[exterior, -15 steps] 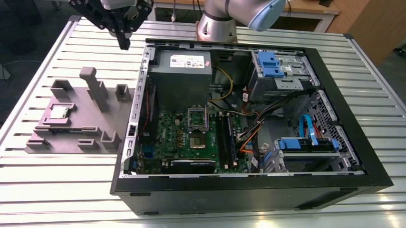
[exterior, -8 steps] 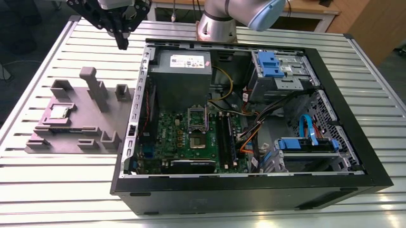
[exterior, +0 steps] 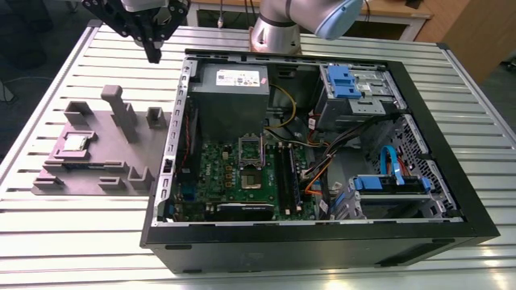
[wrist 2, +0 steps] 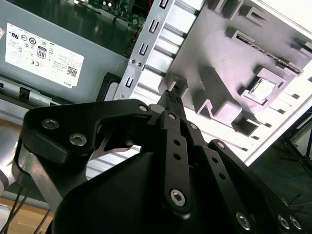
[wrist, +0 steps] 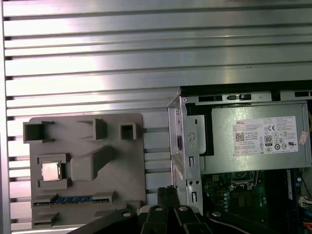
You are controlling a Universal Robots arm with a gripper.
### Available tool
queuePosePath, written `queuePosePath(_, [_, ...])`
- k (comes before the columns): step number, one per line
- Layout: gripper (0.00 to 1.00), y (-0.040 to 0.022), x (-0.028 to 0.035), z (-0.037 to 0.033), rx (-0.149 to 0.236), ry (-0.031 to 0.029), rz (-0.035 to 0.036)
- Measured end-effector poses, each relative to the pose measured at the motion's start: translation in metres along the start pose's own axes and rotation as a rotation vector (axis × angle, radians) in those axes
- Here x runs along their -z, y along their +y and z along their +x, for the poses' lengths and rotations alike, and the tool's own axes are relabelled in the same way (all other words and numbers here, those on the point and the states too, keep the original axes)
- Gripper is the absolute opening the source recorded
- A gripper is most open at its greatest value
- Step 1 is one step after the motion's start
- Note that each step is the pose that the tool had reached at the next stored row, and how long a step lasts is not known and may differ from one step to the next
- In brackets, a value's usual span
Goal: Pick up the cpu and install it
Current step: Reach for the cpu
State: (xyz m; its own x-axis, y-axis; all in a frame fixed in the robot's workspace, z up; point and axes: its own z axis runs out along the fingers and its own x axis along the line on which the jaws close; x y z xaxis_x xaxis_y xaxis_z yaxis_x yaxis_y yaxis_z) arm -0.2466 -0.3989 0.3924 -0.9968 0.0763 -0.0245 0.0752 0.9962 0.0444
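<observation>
Plainly, the small flat square cpu with its shiny silver metal top [exterior: 77, 142] lies in a square recess of the grey-mauve plastic tray with upright blocks [exterior: 113, 151]. The tray rests on the ribbed aluminium table [exterior: 81, 235], at the exterior view's left of the open black computer case [exterior: 322, 241]. We see the black gripper [exterior: 153, 55] hanging above the table near the case's far corner, well apart from the cpu, its fingers drawn together with nothing between them. We judge the chip to be light, thin and quite rigid, with a polished lid that would be slick under the pads and an underside that should not be touched or scraped. Because it sits low in its recess, little of it stands proud. So we would take hold by two opposite pale edges, squarely and level, with only a gentle squeeze. Inside the case, the tall rectangular metal socket frame [exterior: 251, 154] stands on the green motherboard [exterior: 234, 175], and we judge that a tilted chip would seat badly there.
</observation>
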Motion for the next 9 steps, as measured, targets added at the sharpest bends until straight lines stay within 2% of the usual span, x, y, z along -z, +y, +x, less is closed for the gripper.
queuePosePath(9, [0.11, -0.0002, 0.0001, 0.0029, 0.000, 0.0000, 0.0000])
